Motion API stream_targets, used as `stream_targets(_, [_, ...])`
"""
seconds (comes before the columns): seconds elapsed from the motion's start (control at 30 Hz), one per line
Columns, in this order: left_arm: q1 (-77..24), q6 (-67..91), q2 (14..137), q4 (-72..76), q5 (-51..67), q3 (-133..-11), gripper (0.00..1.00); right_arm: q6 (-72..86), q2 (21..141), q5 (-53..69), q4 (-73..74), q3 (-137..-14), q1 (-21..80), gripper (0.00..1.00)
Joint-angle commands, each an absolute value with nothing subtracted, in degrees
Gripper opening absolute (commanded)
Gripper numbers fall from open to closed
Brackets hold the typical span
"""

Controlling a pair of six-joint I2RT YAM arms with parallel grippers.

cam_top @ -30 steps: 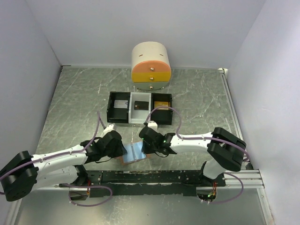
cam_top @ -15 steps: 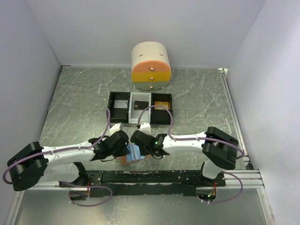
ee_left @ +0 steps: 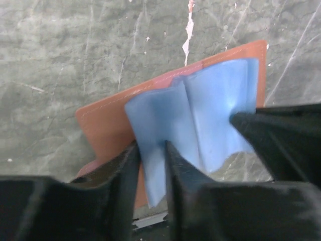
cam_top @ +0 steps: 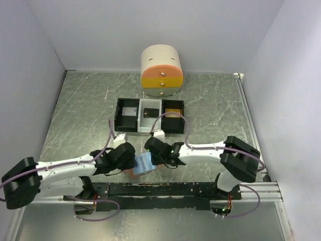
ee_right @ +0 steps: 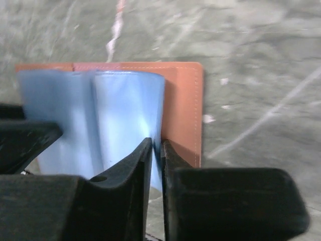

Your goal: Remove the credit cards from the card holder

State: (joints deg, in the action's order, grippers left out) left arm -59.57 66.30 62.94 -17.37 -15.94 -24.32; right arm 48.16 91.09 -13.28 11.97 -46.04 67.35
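Near the front edge of the table [cam_top: 75, 110], between the two arms, the card holder [cam_top: 143, 163] lies opened flat, tan leather down and its light blue lining [ee_left: 200, 110] facing up. The left gripper [ee_left: 149, 159] has its jaws a narrow way apart, with the left edge of the lining caught between them. The right gripper [ee_right: 156, 149] is closed almost to nothing on the opposite edge. Holding from both sides apparently spreads the lining and lifts it off the leather, so that the pockets gape and anything inside would show. No card is visible in the holder from either wrist view.

Further back, the tray [cam_top: 117, 118] holds the credit cards in separate compartments: the light grey card [cam_top: 130, 111] at the left, the black card [cam_top: 147, 114] in the white middle, the orange-gold card [cam_top: 173, 111] at the right. Judging from that, the removal looks finished, and this two-sided grip serves as a check before letting go.
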Motion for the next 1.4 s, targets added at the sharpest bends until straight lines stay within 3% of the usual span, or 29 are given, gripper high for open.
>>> stream_targets(0.0, [-60.07,67.70,57.60,-21.38,-17.94,-23.84,0.45,50.22,85.56,-14.94,13.64,-41.84,62.16,0.23])
stream_targets(0.07, [-60.17,67.31,55.51,-23.58,-18.28,-24.53,0.54,49.56,82.13,-14.14,13.67,-39.84,59.86,0.42])
stream_targets(0.2, [-60.06,63.96,51.93,-25.40,-18.66,-27.21,0.68,46.56,73.92,-13.78,12.64,-38.21,59.29,0.55])
stream_targets(0.5, [-59.50,57.06,51.53,-31.90,-23.54,-35.30,0.99,37.77,63.71,-26.17,17.39,-43.66,55.00,0.63])
stream_targets(0.73, [-52.62,47.43,52.47,-35.00,-23.47,-42.14,1.00,27.49,54.44,-39.93,11.91,-42.88,52.31,0.82])
stream_targets(0.87, [-43.45,41.68,52.00,-34.79,-18.92,-43.85,1.00,22.01,50.53,-39.56,8.42,-41.41,47.66,0.88])
stream_targets(1.03, [-32.58,36.40,51.26,-35.34,-15.56,-46.15,1.00,20.88,50.78,-30.12,9.36,-42.01,37.41,0.95])
stream_targets(1.2, [-26.60,35.09,50.58,-38.87,-21.11,-49.85,1.00,23.91,56.13,-3.21,6.60,-43.63,17.15,0.97])
stream_targets(1.37, [-26.45,36.87,49.54,-48.56,-29.21,-56.46,0.98,16.69,55.09,-5.23,9.34,-50.55,14.93,0.99])
